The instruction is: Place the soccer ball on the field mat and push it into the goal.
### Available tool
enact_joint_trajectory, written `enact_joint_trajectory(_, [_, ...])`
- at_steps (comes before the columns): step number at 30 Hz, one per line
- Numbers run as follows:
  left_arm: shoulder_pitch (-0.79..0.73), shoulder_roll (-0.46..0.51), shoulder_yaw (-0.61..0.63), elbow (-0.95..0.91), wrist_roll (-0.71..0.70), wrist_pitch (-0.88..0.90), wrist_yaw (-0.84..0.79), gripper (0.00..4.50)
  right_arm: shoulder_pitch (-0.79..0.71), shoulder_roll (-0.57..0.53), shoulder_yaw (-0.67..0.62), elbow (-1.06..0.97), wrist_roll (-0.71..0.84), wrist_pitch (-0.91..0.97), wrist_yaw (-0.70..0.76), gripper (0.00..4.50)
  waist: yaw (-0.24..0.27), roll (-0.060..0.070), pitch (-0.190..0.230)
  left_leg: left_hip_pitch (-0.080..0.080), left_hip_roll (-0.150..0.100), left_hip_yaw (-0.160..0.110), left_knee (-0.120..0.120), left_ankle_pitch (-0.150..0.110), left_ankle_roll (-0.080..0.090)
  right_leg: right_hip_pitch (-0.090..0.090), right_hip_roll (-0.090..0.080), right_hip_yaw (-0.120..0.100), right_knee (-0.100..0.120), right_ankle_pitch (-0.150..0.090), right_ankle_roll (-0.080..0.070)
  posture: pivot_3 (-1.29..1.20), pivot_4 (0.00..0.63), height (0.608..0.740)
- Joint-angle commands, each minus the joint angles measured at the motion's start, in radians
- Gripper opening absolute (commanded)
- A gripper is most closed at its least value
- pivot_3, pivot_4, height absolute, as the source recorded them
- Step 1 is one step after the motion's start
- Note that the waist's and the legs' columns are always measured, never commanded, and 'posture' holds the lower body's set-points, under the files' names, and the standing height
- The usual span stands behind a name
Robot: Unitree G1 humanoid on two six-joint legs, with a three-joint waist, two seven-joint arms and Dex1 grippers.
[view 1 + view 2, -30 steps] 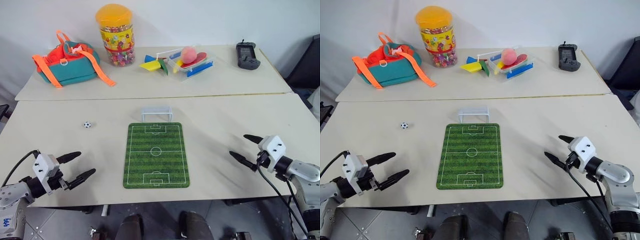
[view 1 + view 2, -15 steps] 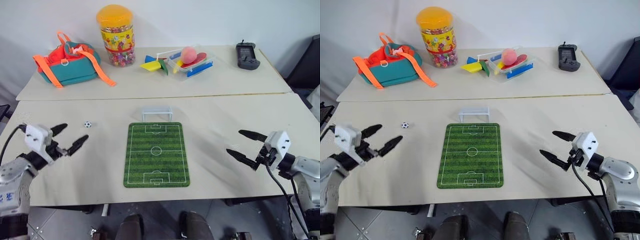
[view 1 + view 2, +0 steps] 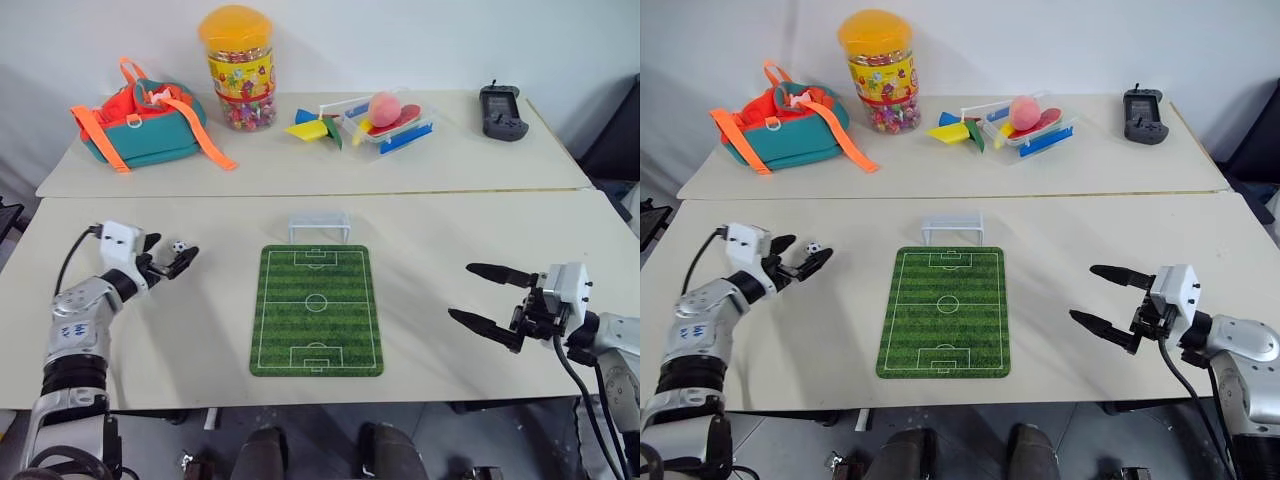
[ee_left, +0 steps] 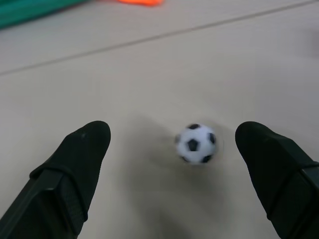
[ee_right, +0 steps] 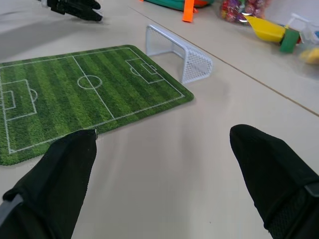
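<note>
The tiny black-and-white soccer ball point(image 3: 178, 245) rests on the table left of the green field mat point(image 3: 316, 310). My left gripper point(image 3: 172, 250) is open and level with one finger on each side of the ball; in the left wrist view the soccer ball point(image 4: 196, 143) sits between the fingertips point(image 4: 87, 142), touching neither. The pale goal point(image 3: 320, 225) stands just beyond the mat's far end. My right gripper point(image 3: 461, 290) is open and holds nothing, hovering right of the mat and pointing toward it.
On the far table stand a teal-and-orange backpack point(image 3: 140, 125), a candy jar point(image 3: 236, 68), a clear tray point(image 3: 400, 130) with a peach-like ball and coloured pieces, and a black handheld device point(image 3: 503, 110). A seam point(image 3: 450, 190) separates the two tables.
My left gripper has travelled from the table's near edge forward to the ball and now straddles it. My right gripper has lifted a little and turned further toward the mat.
</note>
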Motion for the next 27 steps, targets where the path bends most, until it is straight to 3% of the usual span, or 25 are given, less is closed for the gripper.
enact_joint_trajectory(1, [-0.056,0.000,-0.012,0.092,0.024,-0.066,-0.020,4.47,0.033,-0.017,-0.045,-0.059,0.006,0.010,-0.013,4.50,0.000,0.000,0.000,0.000,0.000,0.000,0.000,0.000,0.000,0.000,0.000,0.000,0.000,0.000,0.000,0.00,0.150,0.740])
enact_joint_trajectory(5, [-0.112,-0.001,-0.038,0.222,0.064,-0.114,-0.014,4.47,0.062,-0.025,-0.056,-0.089,-0.001,0.026,-0.034,4.50,0.000,-0.001,0.000,0.000,0.000,0.001,0.000,0.000,0.000,0.000,0.000,0.000,0.000,0.000,0.000,0.00,0.150,0.740])
enact_joint_trajectory(6, [-0.117,-0.001,-0.042,0.238,0.068,-0.126,-0.021,4.30,0.068,-0.029,-0.061,-0.094,0.000,0.029,-0.036,4.50,0.000,-0.001,0.000,0.000,0.000,0.001,0.000,0.000,0.000,0.000,0.000,0.001,-0.001,0.000,0.001,0.00,0.150,0.740])
enact_joint_trajectory(9, [-0.124,0.002,-0.059,0.262,0.078,-0.137,-0.049,3.63,0.082,-0.039,-0.078,-0.107,-0.002,0.042,-0.040,4.50,-0.001,-0.001,0.000,0.001,0.000,0.002,0.002,0.000,0.000,0.000,0.000,0.002,-0.001,0.000,0.001,0.00,0.150,0.740])
enact_joint_trajectory(17, [-0.087,0.016,-0.066,0.226,0.060,-0.144,-0.103,1.10,0.082,-0.055,-0.101,-0.106,0.000,0.054,-0.035,4.50,-0.009,-0.001,0.000,0.003,0.000,0.003,0.002,0.001,0.002,0.000,0.000,0.004,0.000,0.001,-0.001,0.00,0.150,0.740])
enact_joint_trajectory(19, [-0.072,0.017,-0.062,0.195,0.049,-0.148,-0.123,0.86,0.079,-0.058,-0.104,-0.102,0.001,0.054,-0.031,4.50,-0.010,-0.001,0.000,0.004,0.001,0.004,0.002,0.000,0.003,0.000,0.000,0.004,0.000,0.002,-0.002,0.00,0.150,0.740])
enact_joint_trajectory(23, [0.075,0.003,-0.081,-0.172,-0.077,-0.075,-0.307,0.86,0.070,-0.066,-0.112,-0.090,0.014,0.051,-0.003,4.50,-0.010,-0.001,0.000,0.005,0.002,0.006,0.001,0.000,0.001,0.000,0.000,0.004,0.000,0.002,-0.002,0.00,0.150,0.740])
enact_joint_trajectory(27, [0.219,0.001,-0.141,-0.500,-0.142,0.067,-0.371,0.86,0.056,-0.069,-0.113,-0.078,0.034,0.050,0.037,4.50,-0.002,-0.002,0.001,0.002,0.003,0.007,0.002,-0.001,0.001,-0.001,0.001,0.005,0.001,0.003,0.000,0.00,0.150,0.740])
